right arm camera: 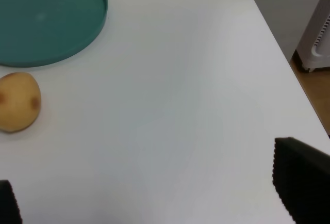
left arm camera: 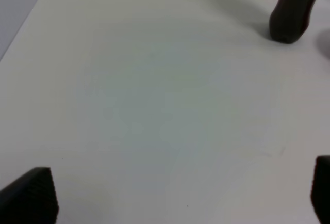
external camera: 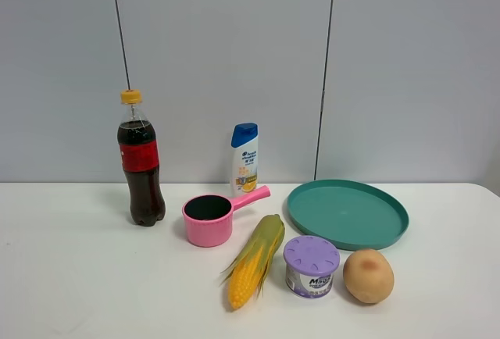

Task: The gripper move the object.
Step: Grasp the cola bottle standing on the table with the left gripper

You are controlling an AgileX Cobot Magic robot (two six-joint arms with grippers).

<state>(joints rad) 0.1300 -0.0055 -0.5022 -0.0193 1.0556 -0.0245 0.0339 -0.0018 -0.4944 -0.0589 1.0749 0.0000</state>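
Observation:
The tall cola bottle with dark liquid, red label and yellow-orange cap stands upright at the back left of the white table. Its lower part also shows in the left wrist view, far from the fingers. My left gripper is open and empty over bare table, with one dark fingertip at each lower corner of that view. My right gripper is open and empty over the table's right side. Neither gripper shows in the exterior high view.
A pink saucepan, white shampoo bottle, corn cob, purple-lidded tub, potato and teal plate stand right of the bottle. The table's right edge is near the right gripper.

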